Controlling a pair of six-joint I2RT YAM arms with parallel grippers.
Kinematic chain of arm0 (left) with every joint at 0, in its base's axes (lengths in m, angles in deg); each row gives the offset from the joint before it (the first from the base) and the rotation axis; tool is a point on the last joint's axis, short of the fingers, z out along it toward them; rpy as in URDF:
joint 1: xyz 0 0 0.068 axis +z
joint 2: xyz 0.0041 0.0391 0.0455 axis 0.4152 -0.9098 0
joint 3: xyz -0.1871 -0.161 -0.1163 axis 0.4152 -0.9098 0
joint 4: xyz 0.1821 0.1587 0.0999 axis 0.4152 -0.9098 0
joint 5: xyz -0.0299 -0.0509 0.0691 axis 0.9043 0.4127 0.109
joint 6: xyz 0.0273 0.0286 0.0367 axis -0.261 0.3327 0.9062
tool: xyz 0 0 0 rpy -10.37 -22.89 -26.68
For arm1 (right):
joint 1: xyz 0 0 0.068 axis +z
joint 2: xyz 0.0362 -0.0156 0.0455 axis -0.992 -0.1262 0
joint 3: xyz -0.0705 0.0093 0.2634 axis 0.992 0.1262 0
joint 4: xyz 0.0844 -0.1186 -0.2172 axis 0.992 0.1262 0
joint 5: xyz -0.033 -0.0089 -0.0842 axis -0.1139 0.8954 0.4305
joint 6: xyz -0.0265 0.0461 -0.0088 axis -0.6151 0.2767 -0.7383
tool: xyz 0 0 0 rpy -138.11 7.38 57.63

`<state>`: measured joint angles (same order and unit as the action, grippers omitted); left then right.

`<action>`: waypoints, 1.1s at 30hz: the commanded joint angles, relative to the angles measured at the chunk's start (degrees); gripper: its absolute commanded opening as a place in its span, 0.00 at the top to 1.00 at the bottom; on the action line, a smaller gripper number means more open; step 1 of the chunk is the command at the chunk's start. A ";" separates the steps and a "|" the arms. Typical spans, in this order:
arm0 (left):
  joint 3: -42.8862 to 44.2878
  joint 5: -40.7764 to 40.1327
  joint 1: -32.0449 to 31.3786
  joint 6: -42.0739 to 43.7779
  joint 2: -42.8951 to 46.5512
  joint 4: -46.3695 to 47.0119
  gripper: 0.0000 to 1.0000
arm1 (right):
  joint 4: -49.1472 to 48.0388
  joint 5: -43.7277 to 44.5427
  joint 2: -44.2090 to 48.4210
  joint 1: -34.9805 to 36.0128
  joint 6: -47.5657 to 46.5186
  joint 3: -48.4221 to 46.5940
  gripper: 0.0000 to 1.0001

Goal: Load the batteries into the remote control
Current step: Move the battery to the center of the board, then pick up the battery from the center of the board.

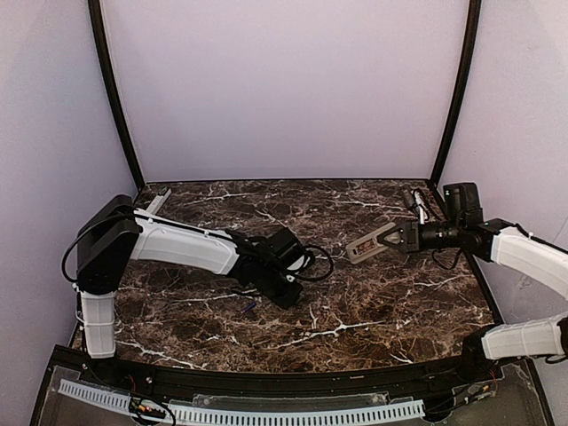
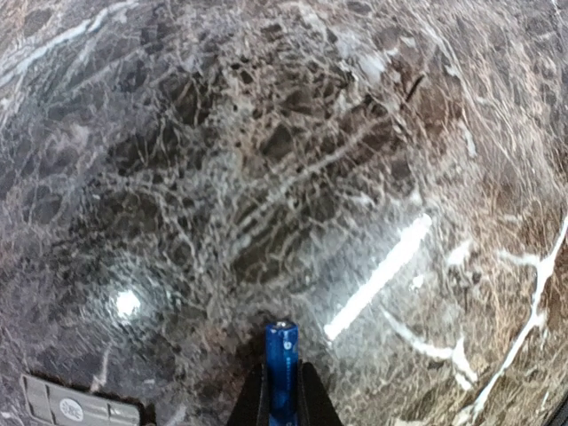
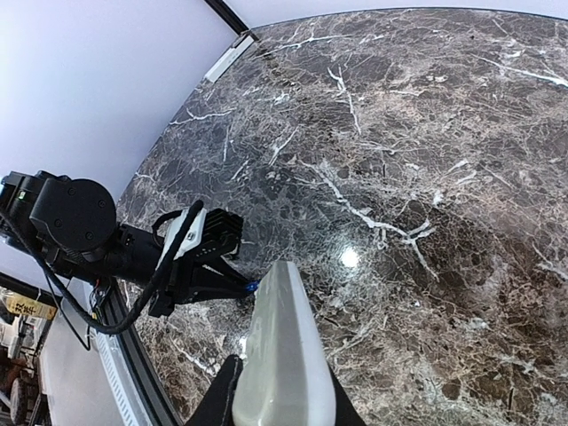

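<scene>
The left end effector [image 2: 281, 380] is closed on a blue battery [image 2: 281, 348], low over the bench [image 1: 373, 311] left of centre, most of the cell sticking out past the fingertips. The right end effector [image 3: 284, 401] grips the remote control [image 3: 282, 337] by one end, raised on the right, well apart. With so short a pinch, the battery could pivot or slip on contact. The cantilevered remote might twist under insertion pressure, and whether its compartment is exposed cannot be told.

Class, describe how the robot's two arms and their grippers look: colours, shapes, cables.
Both have white shell links between bulky black joints. Black cables loop along the left arm and right arm. The left gripper and right gripper are black.
</scene>
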<state>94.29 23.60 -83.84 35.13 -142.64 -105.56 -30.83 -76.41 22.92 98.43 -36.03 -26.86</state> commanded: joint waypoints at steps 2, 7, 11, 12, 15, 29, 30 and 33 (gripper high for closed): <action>-4.39 7.15 -0.14 2.36 4.26 -1.88 0.99 | -3.22 -2.32 -0.59 -0.40 -0.23 0.68 1.00; -3.65 6.37 -0.13 4.44 4.47 -6.46 0.93 | -3.25 -3.04 -1.11 -0.40 0.01 0.96 1.00; -0.80 4.77 -0.19 5.85 3.25 -11.55 0.87 | -3.15 -2.74 -1.25 -0.35 0.14 0.95 1.00; -0.20 4.42 -0.15 6.18 2.97 -13.30 0.84 | -2.99 -2.74 -1.41 -0.38 0.21 0.89 1.00; 2.39 3.16 -0.11 6.65 1.42 -16.51 0.75 | -2.80 -2.57 -1.88 -0.39 0.23 0.72 1.00; 5.97 1.58 -0.11 8.10 -0.85 -17.36 0.94 | -2.51 -5.26 -3.18 -0.43 0.45 1.05 1.00; 5.59 1.78 -0.15 8.43 -0.15 -17.00 0.95 | -2.74 -5.75 -3.38 -0.41 0.87 1.16 1.00; 3.02 3.54 -0.11 10.40 4.43 -11.09 0.99 | -5.63 -8.87 -3.51 -0.36 3.77 2.49 1.00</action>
<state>99.17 25.88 -83.84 42.80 -143.23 -120.79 -32.20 -80.65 19.69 98.43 -35.18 -26.07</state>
